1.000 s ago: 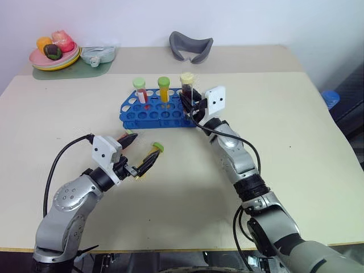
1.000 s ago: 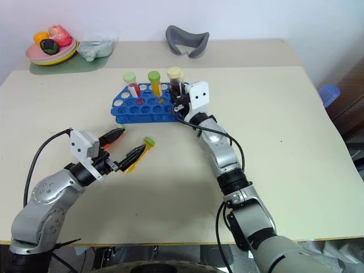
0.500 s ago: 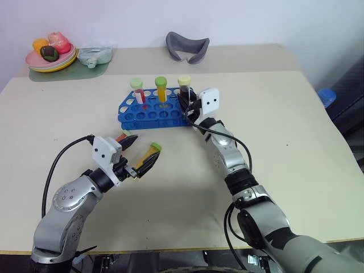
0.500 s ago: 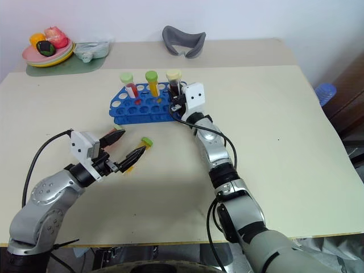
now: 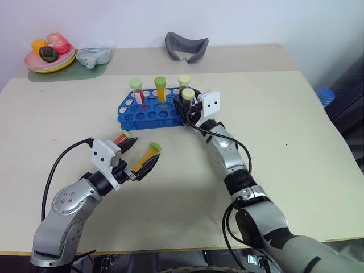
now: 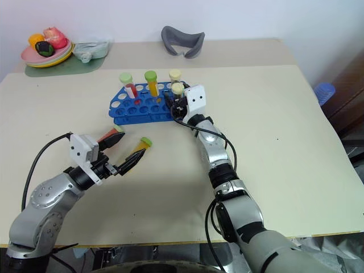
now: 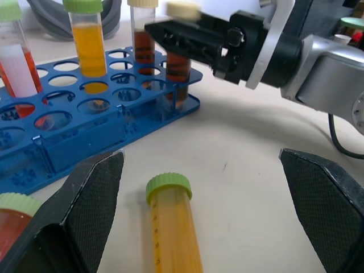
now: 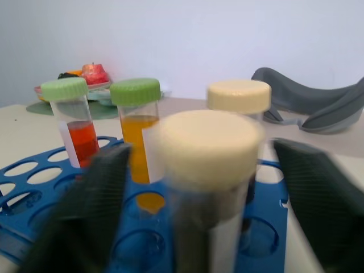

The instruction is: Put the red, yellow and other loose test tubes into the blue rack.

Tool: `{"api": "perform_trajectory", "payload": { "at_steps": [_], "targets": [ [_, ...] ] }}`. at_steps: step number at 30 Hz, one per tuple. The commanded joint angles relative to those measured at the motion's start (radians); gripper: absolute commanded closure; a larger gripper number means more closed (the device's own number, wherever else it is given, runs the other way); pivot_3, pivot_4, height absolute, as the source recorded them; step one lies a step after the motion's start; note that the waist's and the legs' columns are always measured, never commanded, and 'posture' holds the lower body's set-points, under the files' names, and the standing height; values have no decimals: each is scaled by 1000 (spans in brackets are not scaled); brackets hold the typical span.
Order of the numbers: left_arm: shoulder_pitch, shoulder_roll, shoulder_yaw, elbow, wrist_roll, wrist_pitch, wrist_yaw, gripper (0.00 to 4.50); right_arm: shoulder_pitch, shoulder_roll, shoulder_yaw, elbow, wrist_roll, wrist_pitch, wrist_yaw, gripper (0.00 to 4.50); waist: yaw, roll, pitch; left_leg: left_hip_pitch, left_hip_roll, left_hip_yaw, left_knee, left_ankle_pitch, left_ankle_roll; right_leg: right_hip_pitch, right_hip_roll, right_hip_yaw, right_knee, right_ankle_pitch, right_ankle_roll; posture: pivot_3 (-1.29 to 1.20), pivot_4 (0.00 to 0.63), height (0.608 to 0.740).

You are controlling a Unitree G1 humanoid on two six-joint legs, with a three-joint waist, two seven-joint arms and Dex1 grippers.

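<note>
The blue rack (image 5: 152,114) stands mid-table holding a red tube (image 5: 136,91), a yellow tube (image 5: 161,88) and a cream-capped tube (image 5: 184,81) in its back row. A dark maroon tube (image 5: 187,96) with a cream cap stands in the rack's near right corner, between the open fingers of my right gripper (image 5: 187,107), which do not touch it. Two loose test tubes lie on the table. The yellow-orange one (image 7: 173,233) lies between the spread fingers of my open left gripper (image 5: 138,153), and the red one (image 5: 121,137) is beside its outer finger.
A plate of toy fruit (image 5: 48,57) on a green mat and a clear packet (image 5: 94,56) sit at the far left corner. A grey curved object (image 5: 186,46) lies behind the rack. Bare tabletop (image 5: 284,131) stretches to the right.
My right gripper has opened off the maroon tube, which now sits lower in the rack's corner hole. The left gripper and both loose tubes have stayed put.
</note>
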Motion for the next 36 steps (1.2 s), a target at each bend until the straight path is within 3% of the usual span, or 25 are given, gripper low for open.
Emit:
{"api": "perform_trajectory", "payload": {
  "at_steps": [1,4,9,14,18,22,26,30,36],
  "targets": [
    [-5,2,4,-16,5,-19,2,0,1,-5,-4,-120,-12,-16,1,27,0,0,0,0,0,0,0,0,0,0,0,0,0,0,0,0,150,740],
    [-23,11,15,-35,9,10,31,0,40,-35,-1,-257,3,43,30,27,1,0,0,0,0,0,0,0,0,0,0,0,0,0,0,0,150,740],
    [-138,96,18,-106,-9,213,114,0,156,-185,14,-569,49,237,169,27,10,0,0,0,0,-1,1,0,0,1,0,0,0,0,0,0,150,740],
    [-301,185,3,-173,-92,503,177,0,270,-434,21,-815,154,455,409,27,10,0,0,0,-1,-1,1,0,0,2,0,0,0,0,0,0,150,740],
    [-431,291,-93,-179,-103,760,191,0,328,-592,-3,-937,236,573,544,27,-2,0,0,1,-1,-1,1,0,1,2,1,0,0,0,0,0,150,740],
    [-760,315,-242,-50,-177,1175,196,0,366,-732,-19,-1034,301,639,678,27,10,-2,2,2,-1,-3,4,0,1,5,1,-1,0,0,0,0,150,740],
    [-920,406,-407,164,-310,1230,217,0,359,-755,-18,-1057,324,664,700,27,0,-2,2,2,-1,-3,8,-4,7,9,1,-1,-3,0,1,0,150,740],
    [-1042,365,-520,360,-437,1230,312,0,354,-749,-7,-1056,321,665,711,27,8,-3,3,1,-1,-5,8,-4,7,8,1,-2,-2,0,1,0,150,740],
    [-1150,317,-672,458,-571,1230,488,0,376,-746,5,-1093,321,669,713,27,21,-3,3,0,-2,-4,10,-4,6,7,0,-2,-3,0,1,0,150,740]
  ]
}}
